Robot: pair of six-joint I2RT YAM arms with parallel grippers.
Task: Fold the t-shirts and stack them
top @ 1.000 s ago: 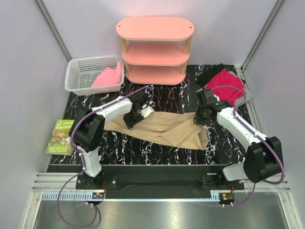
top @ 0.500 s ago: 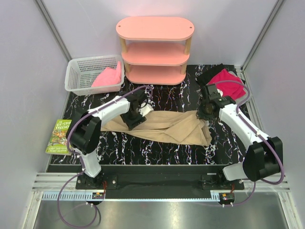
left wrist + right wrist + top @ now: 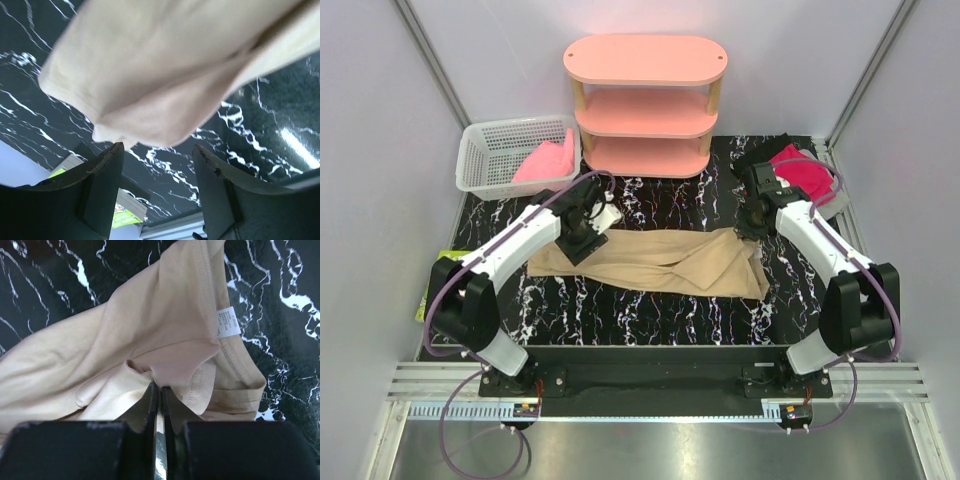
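We find a table [image 3: 650, 310] with a shelf unit [image 3: 645, 105] at the middle of its far edge. Left of the shelf unit stands a basket [image 3: 485, 150], a lone t-shirt [image 3: 545, 163] inside it. In the far right corner lie the piled t-shirts [image 3: 805, 172]. A large t-shirt [image 3: 660, 262] lies across the table's middle, with the left gripper [image 3: 582, 238] over its left end and the right gripper [image 3: 752, 228] at its right end. A book [image 3: 424, 305] lies at the left edge, mostly behind the left arm [image 3: 510, 250].

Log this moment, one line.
left gripper: open, by tan shirt | right gripper: shut on tan shirt | tan shirt: rumpled strip on table
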